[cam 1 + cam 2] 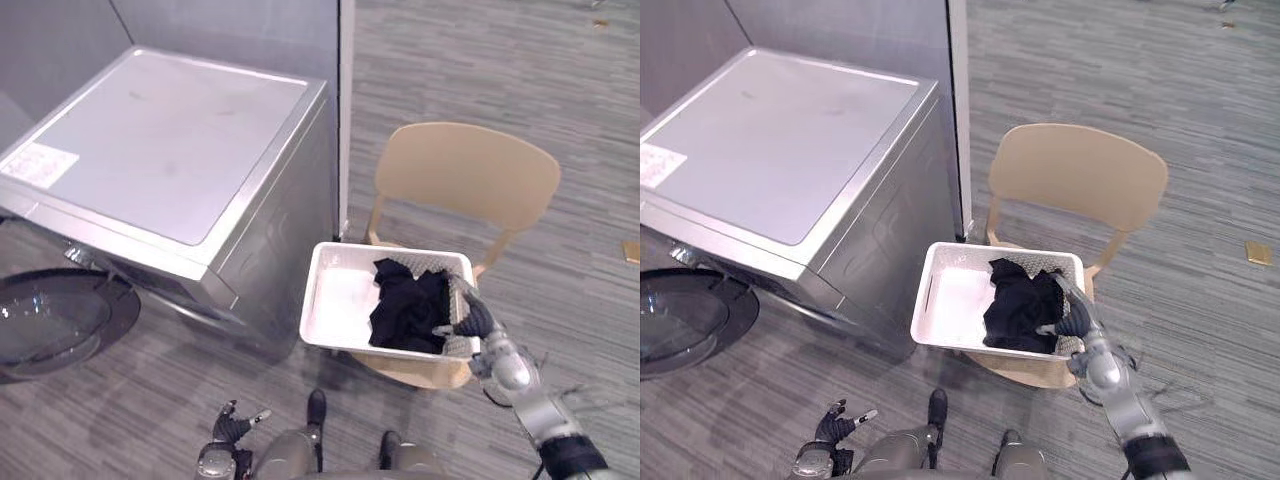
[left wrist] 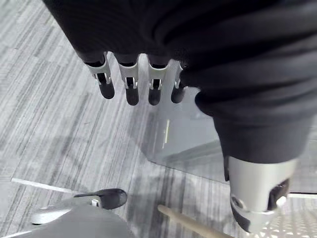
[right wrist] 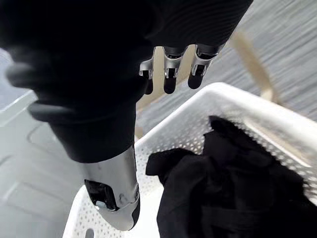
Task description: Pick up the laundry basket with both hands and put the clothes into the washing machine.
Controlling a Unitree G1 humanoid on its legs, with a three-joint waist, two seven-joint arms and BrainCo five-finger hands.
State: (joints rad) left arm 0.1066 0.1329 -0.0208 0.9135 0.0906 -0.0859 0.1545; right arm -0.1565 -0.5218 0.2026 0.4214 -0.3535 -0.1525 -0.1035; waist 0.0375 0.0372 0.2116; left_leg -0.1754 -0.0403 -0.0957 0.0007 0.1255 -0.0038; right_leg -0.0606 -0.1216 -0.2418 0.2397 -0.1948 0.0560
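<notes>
- Washing machine [image 1: 160,140]: a grey box with a flat top. Its round door [image 1: 50,320] hangs open at the front, on my left.
- Chair [image 1: 465,175]: tan, standing just to the right of the washing machine, its back on the far side from me.
- Laundry basket [image 1: 340,295]: white and perforated. It sits on the chair seat, close beside the washing machine's right side wall. I cannot tell whether it touches that wall.
- Clothes [image 1: 410,305]: a dark crumpled bundle in the half of the basket farther from the washing machine. The half nearer the machine shows bare white bottom.
- Right hand [image 1: 478,320]: at the basket's rim on the side away from the washing machine. In the right wrist view its fingers [image 3: 170,82] reach out straight above the basket and the clothes, with nothing in their grasp. I cannot tell whether the hand touches the rim.
- Left hand [image 1: 232,428]: low over the carpet, nearer to me than the washing machine's front corner and well apart from the basket. Its fingers [image 2: 131,89] are relaxed and spread, holding nothing.
</notes>
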